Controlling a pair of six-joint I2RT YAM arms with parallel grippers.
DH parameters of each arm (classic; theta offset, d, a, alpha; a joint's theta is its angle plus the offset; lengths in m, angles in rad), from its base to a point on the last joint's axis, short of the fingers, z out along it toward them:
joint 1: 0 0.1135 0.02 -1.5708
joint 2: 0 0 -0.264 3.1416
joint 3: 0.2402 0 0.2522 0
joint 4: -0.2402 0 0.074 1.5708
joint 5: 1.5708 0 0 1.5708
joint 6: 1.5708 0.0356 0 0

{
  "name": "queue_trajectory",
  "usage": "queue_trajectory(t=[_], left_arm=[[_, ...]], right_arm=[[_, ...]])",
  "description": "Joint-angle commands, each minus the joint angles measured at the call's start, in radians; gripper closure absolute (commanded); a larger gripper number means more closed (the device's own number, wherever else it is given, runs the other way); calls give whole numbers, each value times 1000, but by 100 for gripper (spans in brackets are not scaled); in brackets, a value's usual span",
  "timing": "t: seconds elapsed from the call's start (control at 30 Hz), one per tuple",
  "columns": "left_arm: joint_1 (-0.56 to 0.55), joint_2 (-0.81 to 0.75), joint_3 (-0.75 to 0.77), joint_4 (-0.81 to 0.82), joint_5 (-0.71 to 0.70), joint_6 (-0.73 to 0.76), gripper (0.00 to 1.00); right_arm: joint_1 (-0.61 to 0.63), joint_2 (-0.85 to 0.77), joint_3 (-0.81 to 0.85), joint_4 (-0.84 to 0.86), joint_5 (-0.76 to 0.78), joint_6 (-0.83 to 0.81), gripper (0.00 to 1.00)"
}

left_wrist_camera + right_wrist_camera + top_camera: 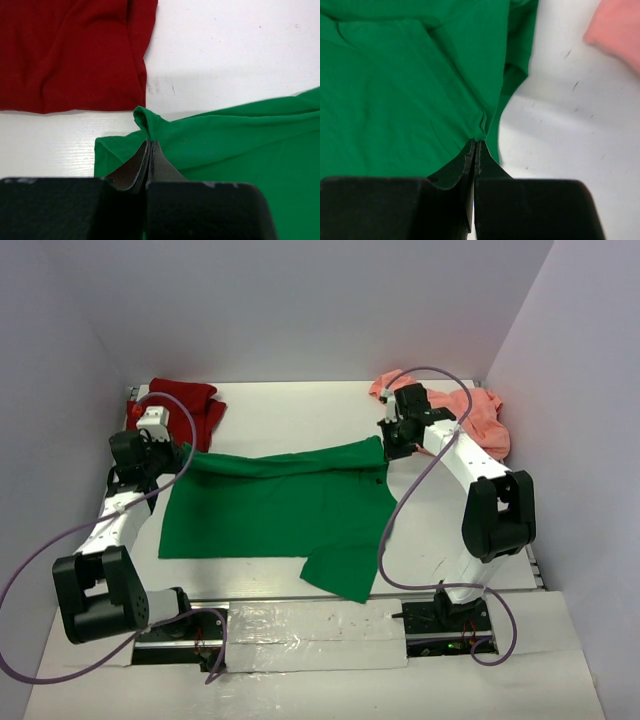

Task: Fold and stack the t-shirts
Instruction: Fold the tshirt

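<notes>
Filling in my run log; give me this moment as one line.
left hand: shut on green t-shirt, far-left edge | right hand: shut on same shirt, far-right edge | red t-shirt, pink t-shirt: bunched, far corners

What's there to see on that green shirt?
The green shirt is plain, soft cloth, spread mostly flat with some wrinkles on the white table, one sleeve pointing toward the arms' bases. The left gripper and right gripper each pinch a far corner, jaws shut on the fabric.

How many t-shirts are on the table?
3: the green t-shirt spread in the middle, the dark red t-shirt at the far left, the salmon pink t-shirt at the far right. None looks hidden.
</notes>
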Motion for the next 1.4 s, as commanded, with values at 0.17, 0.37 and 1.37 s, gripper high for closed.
queue_trajectory(t=[0.17,0.37,1.37], left_arm=[[16,-82,-33,-39,30,44,100],[56,-133,-67,-51,38,50,100],[128,-57,-53,-149,122,107,52]], right_arm=[[17,-67,-54,-63,-20,-20,100],[17,-116,-113,-54,0,-31,100],[34,-124,-108,-44,-94,-46,41]])
